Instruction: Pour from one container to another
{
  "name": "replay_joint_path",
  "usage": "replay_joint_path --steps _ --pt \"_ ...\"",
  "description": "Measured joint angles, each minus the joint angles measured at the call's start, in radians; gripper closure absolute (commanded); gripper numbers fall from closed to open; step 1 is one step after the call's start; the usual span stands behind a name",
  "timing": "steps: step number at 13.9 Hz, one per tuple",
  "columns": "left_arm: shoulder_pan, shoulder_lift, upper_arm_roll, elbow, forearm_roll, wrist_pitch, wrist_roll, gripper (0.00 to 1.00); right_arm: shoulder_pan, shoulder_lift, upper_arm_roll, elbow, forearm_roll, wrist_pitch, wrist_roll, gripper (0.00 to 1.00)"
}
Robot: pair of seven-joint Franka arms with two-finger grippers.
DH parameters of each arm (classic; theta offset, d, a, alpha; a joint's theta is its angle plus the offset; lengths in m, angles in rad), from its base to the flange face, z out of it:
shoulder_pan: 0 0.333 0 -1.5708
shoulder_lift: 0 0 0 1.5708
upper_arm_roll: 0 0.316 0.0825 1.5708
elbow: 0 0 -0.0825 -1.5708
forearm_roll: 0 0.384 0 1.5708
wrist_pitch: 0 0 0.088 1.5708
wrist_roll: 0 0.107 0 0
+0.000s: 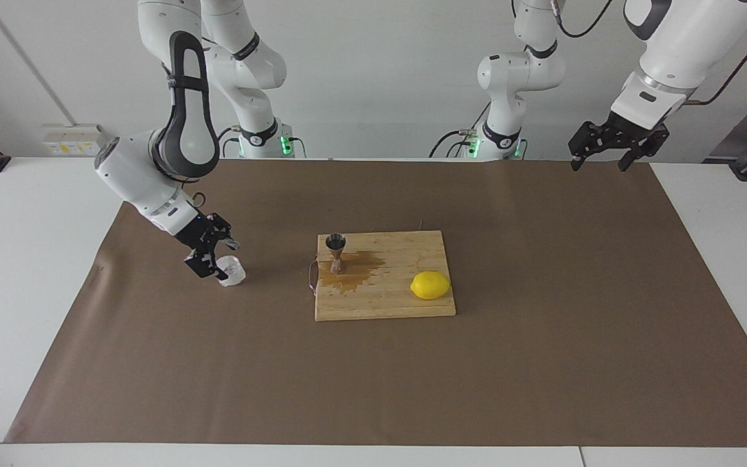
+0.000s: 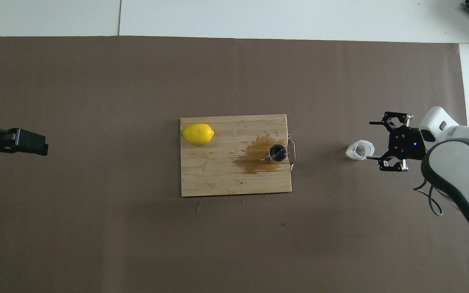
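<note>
I see a clear faceted glass cup (image 1: 231, 270) on the matt brown paper sheet (image 1: 542, 363), and a shiny silver metal jigger (image 1: 336, 253) on a pale wooden cutting board (image 1: 406, 298) whose grain shows under a wet, glossy brown stain (image 1: 351, 272). The lemon (image 1: 430, 285) looks smooth and slightly waxy, and my arms' shells (image 1: 133, 175) are glossy white plastic.

Facing cam: high, across table, looks at robots. Overhead cam: steep down, half-turn flipped. Both share cutting board (image 1: 384, 275) (image 2: 234, 154) at frame center.
</note>
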Motion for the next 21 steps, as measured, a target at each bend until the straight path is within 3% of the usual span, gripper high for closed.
replay_joint_path --steps 3,8,15,21 --pt "0.0 0.0 0.0 0.0 0.0 0.0 0.0 0.0 -0.002 -0.042 0.0 0.106 -0.132 -0.02 0.141 0.0" --pt "0.0 0.0 0.0 0.0 0.0 0.0 0.0 0.0 0.006 -0.051 0.006 0.235 -0.236 -0.07 0.49 0.0" --pt "0.0 0.0 0.0 0.0 0.0 0.0 0.0 0.0 0.059 -0.051 0.022 0.367 -0.455 -0.231 1.212 0.0" --pt "0.0 0.0 0.0 0.0 0.0 0.0 0.0 0.0 0.063 -0.053 0.023 0.476 -0.486 -0.408 1.781 0.0"
